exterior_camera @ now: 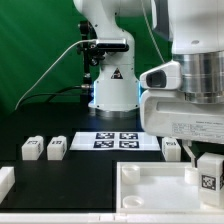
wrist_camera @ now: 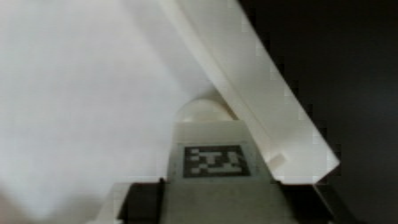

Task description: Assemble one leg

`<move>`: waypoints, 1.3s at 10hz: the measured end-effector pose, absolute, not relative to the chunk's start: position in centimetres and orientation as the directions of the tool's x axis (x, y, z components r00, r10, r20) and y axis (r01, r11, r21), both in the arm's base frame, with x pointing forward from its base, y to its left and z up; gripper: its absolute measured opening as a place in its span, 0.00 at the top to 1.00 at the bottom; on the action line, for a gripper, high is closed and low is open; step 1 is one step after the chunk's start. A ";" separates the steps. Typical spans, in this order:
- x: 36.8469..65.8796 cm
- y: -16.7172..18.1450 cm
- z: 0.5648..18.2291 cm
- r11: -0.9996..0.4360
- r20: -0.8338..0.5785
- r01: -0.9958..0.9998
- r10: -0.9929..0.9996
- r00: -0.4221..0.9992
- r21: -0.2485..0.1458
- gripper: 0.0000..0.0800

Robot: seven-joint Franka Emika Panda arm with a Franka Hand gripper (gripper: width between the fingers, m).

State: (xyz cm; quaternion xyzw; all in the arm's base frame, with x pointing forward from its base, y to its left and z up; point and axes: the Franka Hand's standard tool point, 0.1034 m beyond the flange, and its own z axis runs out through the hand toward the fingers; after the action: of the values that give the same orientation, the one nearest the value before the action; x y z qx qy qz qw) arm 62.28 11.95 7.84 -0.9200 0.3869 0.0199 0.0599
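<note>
My gripper is shut on a leg, a small white block with a black-and-white tag, at the exterior view's right. It holds the leg over the corner of the large white rimmed tray-like piece. In the wrist view the leg sits between my dark fingers, its tag facing the camera and its rounded end close to the tray's raised rim. Whether it touches the tray I cannot tell. Two more legs lie at the left, and a third lies behind the tray.
The marker board lies in front of the robot base. A white part shows at the left edge of the exterior view. The table surface is black, with a green backdrop behind.
</note>
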 end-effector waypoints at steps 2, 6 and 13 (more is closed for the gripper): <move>62.7 11.9 7.8 -0.479 -0.115 -0.873 -0.866 0.487 -0.090 0.63; 62.7 11.9 7.7 -0.437 -0.133 -0.895 -0.885 0.446 -0.093 0.49; 62.8 11.9 8.2 -0.980 0.011 -0.145 -0.148 0.989 -0.135 0.19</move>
State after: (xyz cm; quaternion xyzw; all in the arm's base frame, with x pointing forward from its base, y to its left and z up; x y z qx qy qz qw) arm 62.83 11.89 8.22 -0.9950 0.0735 -0.0103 0.0671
